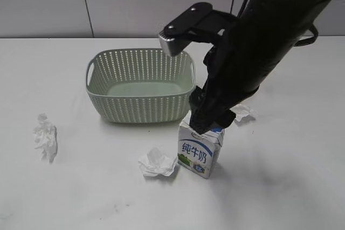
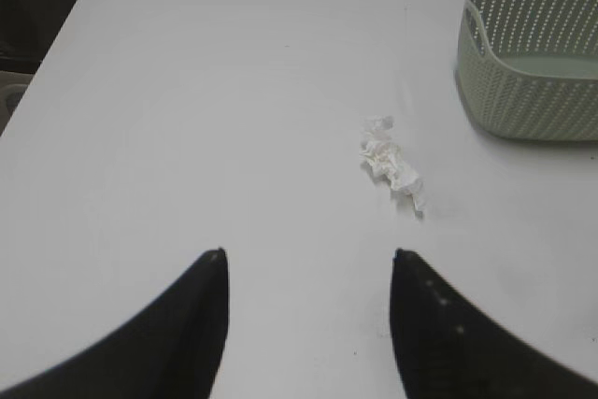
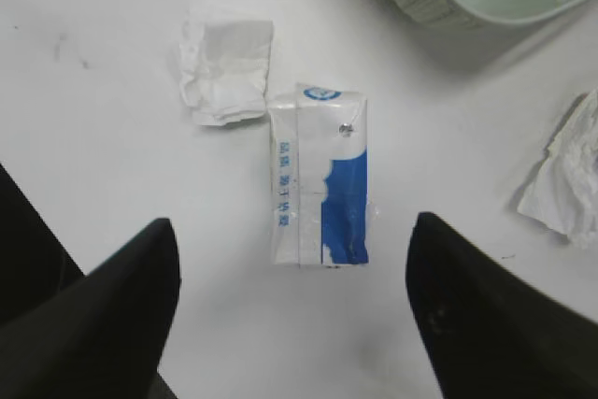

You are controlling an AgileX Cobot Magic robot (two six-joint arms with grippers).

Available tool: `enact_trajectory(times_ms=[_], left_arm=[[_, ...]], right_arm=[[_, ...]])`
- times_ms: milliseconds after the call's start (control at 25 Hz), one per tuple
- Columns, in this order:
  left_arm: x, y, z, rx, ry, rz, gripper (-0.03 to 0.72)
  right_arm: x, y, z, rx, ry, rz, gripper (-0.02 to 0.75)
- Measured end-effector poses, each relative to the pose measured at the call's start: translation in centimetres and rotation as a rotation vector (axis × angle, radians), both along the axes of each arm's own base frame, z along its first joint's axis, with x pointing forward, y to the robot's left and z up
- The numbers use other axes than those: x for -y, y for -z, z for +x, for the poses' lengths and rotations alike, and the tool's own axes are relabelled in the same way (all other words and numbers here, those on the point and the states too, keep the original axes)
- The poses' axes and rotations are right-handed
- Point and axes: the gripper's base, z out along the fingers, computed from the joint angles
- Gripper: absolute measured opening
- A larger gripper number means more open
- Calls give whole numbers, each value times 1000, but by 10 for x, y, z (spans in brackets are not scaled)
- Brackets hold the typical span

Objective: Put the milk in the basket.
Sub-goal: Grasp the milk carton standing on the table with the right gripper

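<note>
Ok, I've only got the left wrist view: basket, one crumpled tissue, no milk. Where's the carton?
Observer: The milk stands upright on the table, outside the basket, just in front of its right corner.
Operator: Does the right arm have it?
Observer: No. The right gripper is open above the carton, with its fingers spread wide on either side.
Operator: Any clutter near it?
Observer: A second tissue lies right beside the carton's left side.
</note>
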Motion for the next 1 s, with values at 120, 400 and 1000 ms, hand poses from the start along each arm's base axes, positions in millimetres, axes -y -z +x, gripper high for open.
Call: enact_trajectory(times_ms=[120,400,1000], left_arm=[[0,0,0,0,0,0,426],[0,0,0,0,0,0,426],[0,0,0,0,0,0,426]], right_arm=[[-2,12,3,-24,-3,-30,648],[-8,36,10,-67,-4,-71,673],[-24,88,29,-113,-5,-130,641]])
